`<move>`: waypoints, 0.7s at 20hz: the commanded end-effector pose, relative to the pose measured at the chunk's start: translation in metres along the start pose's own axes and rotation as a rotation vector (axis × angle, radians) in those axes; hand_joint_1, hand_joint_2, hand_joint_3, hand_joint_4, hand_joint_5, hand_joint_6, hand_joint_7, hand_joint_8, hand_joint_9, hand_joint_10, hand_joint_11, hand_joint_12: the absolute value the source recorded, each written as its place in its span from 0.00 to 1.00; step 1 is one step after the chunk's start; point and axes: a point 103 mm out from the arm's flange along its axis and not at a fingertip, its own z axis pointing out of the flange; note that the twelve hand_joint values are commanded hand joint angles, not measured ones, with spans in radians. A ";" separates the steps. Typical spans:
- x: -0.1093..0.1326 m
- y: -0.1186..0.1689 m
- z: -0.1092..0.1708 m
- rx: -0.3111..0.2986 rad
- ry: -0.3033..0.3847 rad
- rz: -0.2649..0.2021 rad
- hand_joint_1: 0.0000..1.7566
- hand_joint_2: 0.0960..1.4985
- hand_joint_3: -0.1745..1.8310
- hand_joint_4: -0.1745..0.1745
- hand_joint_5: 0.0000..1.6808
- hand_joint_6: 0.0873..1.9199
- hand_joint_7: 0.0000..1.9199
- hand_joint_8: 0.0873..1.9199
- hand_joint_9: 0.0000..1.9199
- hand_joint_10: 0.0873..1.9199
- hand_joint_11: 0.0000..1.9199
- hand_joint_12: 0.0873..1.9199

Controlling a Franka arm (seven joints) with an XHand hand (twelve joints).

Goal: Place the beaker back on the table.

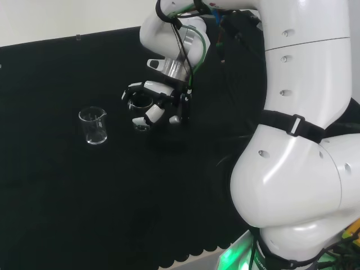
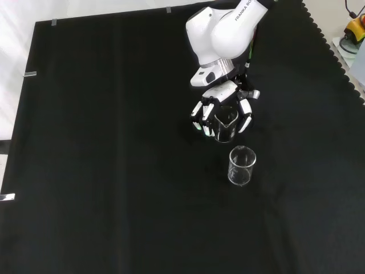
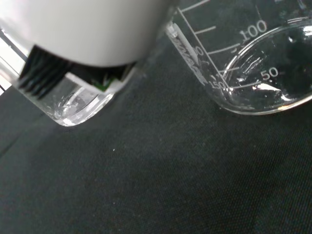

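Front view, beaker (image 2: 225, 127): upright, long axis vertical, mouth up, between the curled fingers (image 2: 204, 117).
Hand (image 2: 224, 97): fingers loosely round the beaker.
Second beaker (image 2: 241, 165): upright, just clear of the fingertips.
Contents: both look empty.

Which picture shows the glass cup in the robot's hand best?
The front view: the beaker stands out upright between the fingers of the hand, with its spout visible. In the head view the fingers hide most of it. The wrist view shows its base up close.
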 end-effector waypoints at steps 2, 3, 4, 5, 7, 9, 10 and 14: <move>0.006 -0.002 -0.008 -0.009 -0.028 0.004 0.54 0.15 0.55 0.38 0.24 0.34 0.42 0.30 0.52 0.00 0.10 0.67; 0.007 -0.002 -0.012 -0.012 -0.030 0.006 0.54 0.15 0.55 0.38 0.24 0.33 0.41 0.31 0.51 0.00 0.09 0.67; 0.008 -0.002 -0.015 -0.016 -0.030 0.009 0.54 0.15 0.55 0.38 0.23 0.32 0.40 0.31 0.50 0.00 0.08 0.68; 0.009 -0.002 -0.019 -0.025 -0.031 0.010 0.53 0.15 0.55 0.38 0.23 0.31 0.38 0.31 0.49 0.00 0.06 0.68; 0.010 -0.003 -0.026 -0.034 -0.040 0.016 0.53 0.16 0.54 0.37 0.22 0.29 0.34 0.30 0.46 0.00 0.04 0.68; 0.011 -0.005 -0.030 -0.046 -0.041 0.023 0.52 0.16 0.54 0.37 0.22 0.27 0.33 0.30 0.44 0.00 0.02 0.69; 0.012 -0.006 -0.033 -0.053 -0.046 0.026 0.52 0.16 0.54 0.37 0.22 0.26 0.32 0.30 0.44 0.00 0.02 0.69; 0.013 -0.015 -0.044 -0.074 -0.050 0.041 0.52 0.16 0.54 0.37 0.21 0.24 0.29 0.29 0.42 0.00 0.00 0.69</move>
